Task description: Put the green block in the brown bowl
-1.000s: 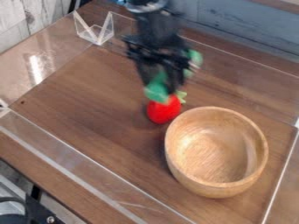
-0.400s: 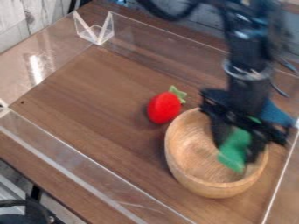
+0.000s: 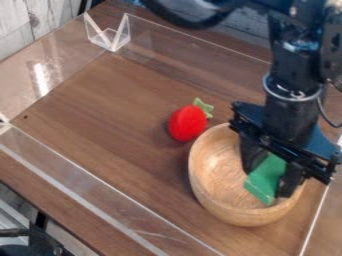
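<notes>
My claw (image 3: 273, 172) is closed around the green block (image 3: 265, 181), with its black fingers on the sides of it. It has not let go. The fingers are as far apart as the block makes them, and I see the block's bright green face between them. The claw hangs over the right part of the brown bowl (image 3: 210, 172) and hides some of the rim there. I cannot tell if a finger touches the wood.

The bowl is big and round, and it sits on the brown table (image 3: 100, 115). Just beside it, past its upper left edge in my view, lies a red strawberry toy (image 3: 187, 124) with a green top. It is outside the bowl and apart from the claw. Far off, near the top left, stands a little clear plastic holder (image 3: 108, 33). The big dark arm (image 3: 297, 75) comes down from the top right and blocks my view of what is behind it.

The green block is tilted, in the grip of the claw, over the inside of the bowl. I cannot tell if its low end touches the bottom.
</notes>
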Robot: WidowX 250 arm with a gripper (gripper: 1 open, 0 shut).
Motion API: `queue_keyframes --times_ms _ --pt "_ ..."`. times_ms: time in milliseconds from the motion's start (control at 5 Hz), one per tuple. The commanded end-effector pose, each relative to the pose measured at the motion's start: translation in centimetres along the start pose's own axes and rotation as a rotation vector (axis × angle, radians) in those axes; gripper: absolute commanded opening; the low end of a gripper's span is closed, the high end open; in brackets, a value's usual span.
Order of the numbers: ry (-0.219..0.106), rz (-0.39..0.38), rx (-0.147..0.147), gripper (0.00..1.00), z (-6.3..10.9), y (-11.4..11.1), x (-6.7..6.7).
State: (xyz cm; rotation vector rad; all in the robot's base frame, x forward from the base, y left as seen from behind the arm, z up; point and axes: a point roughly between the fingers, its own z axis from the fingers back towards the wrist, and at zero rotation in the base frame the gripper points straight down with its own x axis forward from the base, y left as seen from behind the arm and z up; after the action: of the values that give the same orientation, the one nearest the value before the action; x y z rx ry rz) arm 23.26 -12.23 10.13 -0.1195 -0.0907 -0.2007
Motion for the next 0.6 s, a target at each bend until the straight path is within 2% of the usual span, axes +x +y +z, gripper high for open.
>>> queue_keyframes --times_ms 0,200,400 --pt "-0.055 0.036 0.025 0.0 2.5 -0.2 -0.2" --pt "-0.071 0.046 0.054 0.0 3.6 -0.3 -0.5" --pt "-0.09 0.089 0.056 0.0 3.0 1.1 -1.6"
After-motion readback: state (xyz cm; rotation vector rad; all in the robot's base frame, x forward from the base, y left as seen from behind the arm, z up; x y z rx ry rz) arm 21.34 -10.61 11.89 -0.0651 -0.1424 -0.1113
